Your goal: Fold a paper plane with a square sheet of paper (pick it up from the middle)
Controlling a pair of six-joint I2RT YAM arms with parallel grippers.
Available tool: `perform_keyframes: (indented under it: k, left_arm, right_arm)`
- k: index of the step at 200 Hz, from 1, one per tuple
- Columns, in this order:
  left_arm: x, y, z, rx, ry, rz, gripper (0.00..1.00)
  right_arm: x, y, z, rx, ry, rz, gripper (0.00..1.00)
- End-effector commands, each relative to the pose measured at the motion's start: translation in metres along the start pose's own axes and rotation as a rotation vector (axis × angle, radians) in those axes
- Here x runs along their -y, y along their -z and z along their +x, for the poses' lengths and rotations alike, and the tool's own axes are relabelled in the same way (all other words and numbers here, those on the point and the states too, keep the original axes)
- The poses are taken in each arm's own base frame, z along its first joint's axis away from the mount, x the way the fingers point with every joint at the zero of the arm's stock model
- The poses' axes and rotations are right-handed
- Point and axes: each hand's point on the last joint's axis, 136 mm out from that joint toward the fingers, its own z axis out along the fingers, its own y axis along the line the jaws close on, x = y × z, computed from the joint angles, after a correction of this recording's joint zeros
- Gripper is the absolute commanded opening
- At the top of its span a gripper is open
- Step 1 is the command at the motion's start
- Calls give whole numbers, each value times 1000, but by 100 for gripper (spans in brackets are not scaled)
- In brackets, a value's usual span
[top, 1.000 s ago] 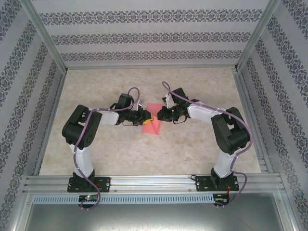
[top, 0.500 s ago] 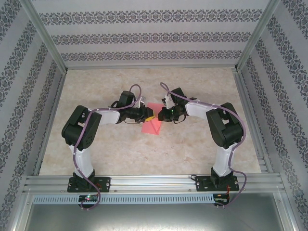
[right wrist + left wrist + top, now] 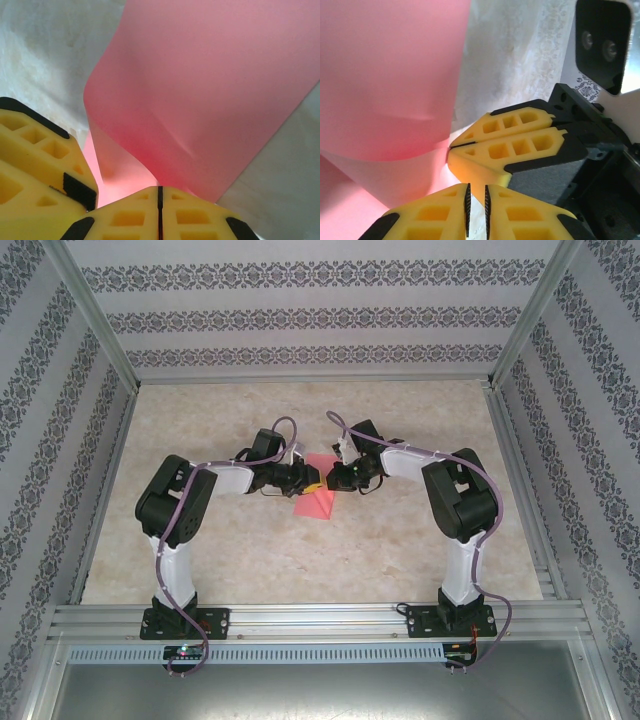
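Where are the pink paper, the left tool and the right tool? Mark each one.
pink paper (image 3: pixel 215 95): right wrist view, on its curved upper face.
left tool (image 3: pixel 476 207): left wrist view, between its yellow fingertips.
right tool (image 3: pixel 160 196): right wrist view, at the seam of its fingertips.

Matt pink square sheet of paper (image 3: pixel 210 95); yellow plastic pincer fingers (image 3: pixel 515 145); marbled table (image 3: pixel 400 550).

Pink paper (image 3: pixel 210 90) edges cropped
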Motion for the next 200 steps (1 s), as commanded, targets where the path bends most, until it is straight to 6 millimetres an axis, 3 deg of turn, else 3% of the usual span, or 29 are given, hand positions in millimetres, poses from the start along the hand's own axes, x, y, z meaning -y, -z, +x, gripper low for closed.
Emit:
perform_keyframes:
  k: [1,200]
  left_arm:
    - [-3,-9,6,-29,-14,-20,18]
    - [-20,-15,9,-50,8,-61,17]
  right_arm:
    - [8,-2,-5,-4,10,25,8]
    - [13,-6,-10,-20,13,39,8]
